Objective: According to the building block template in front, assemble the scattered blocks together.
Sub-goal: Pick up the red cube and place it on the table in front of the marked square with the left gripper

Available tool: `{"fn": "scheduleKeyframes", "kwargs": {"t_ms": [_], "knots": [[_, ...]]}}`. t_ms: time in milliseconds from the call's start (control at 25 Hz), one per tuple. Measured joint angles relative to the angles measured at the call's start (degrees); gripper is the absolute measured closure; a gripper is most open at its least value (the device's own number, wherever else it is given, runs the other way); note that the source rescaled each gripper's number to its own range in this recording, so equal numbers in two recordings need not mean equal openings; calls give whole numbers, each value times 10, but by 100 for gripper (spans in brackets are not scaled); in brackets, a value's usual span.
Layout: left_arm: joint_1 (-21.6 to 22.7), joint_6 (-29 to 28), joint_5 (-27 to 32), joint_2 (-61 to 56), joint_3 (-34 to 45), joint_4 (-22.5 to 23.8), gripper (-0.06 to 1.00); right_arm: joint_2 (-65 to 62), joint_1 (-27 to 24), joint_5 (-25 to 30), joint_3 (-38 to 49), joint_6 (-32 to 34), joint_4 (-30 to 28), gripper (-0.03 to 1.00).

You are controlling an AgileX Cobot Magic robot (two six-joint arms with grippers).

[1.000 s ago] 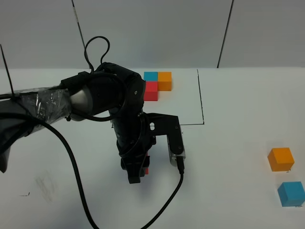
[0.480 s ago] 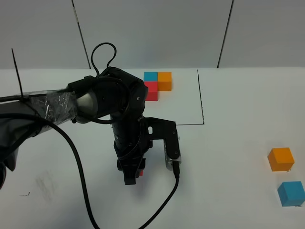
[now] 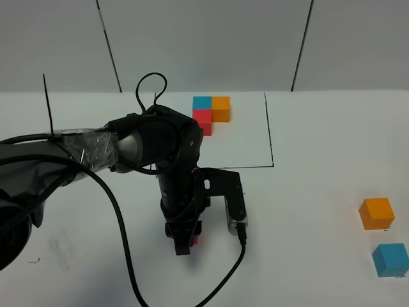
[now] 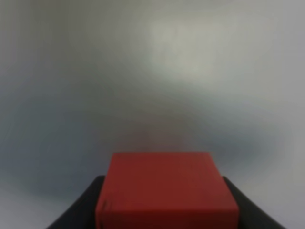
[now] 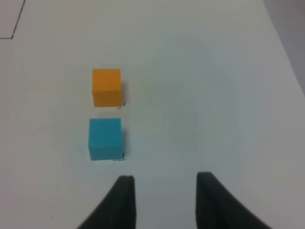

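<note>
The template is a neat L of a blue (image 3: 202,102), an orange (image 3: 221,108) and a red cube (image 3: 203,121) at the back middle of the table. My left gripper (image 3: 185,244) points down near the table's middle and is shut on the loose red cube (image 3: 197,240), mostly hidden by the arm. In the left wrist view this red cube (image 4: 164,186) sits between the dark fingers (image 4: 81,210). The loose orange cube (image 3: 376,213) and blue cube (image 3: 390,259) lie at the right edge. My right gripper (image 5: 164,202) is open and empty, short of the blue cube (image 5: 105,138) and orange cube (image 5: 106,87).
A thin black line (image 3: 269,131) marks a corner on the white table beside the template. The left arm's black cable (image 3: 118,224) loops over the table's front left. The left wrist camera mount (image 3: 235,203) sticks out to the right of the arm.
My left arm has shifted slightly downward, with the red cube still in its gripper. The other cubes have not moved.
</note>
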Motion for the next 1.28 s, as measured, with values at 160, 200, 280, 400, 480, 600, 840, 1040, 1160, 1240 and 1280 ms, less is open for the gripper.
{"fn": "scheduleKeyframes", "kwargs": {"t_ms": [160, 200, 280, 400, 480, 600, 840, 1040, 1160, 1240, 1280], "knots": [[0, 1, -1, 1, 0, -15, 94, 0, 0, 0, 0, 0, 0, 97], [0, 1, -1, 1, 0, -22, 94, 0, 0, 0, 0, 0, 0, 97], [-4, 1, -1, 1, 0, -24, 94, 0, 0, 0, 0, 0, 0, 97], [-16, 1, 0, 1, 0, -17, 94, 0, 0, 0, 0, 0, 0, 97], [-24, -3, -1, 1, 0, -16, 94, 0, 0, 0, 0, 0, 0, 97], [-28, -24, -1, 2, 0, -16, 94, 0, 0, 0, 0, 0, 0, 97], [-28, -60, 13, 3, 0, -13, 94, 0, 0, 0, 0, 0, 0, 97], [-31, -66, 17, 3, 0, -13, 94, 0, 0, 0, 0, 0, 0, 97], [-31, -69, 16, 3, 0, -13, 94, 0, 0, 0, 0, 0, 0, 97], [-31, -69, 11, 3, 0, -10, 94, 0, 0, 0, 0, 0, 0, 97], [-31, -69, 6, 4, 0, -9, 94, 0, 0, 0, 0, 0, 0, 97]]}}
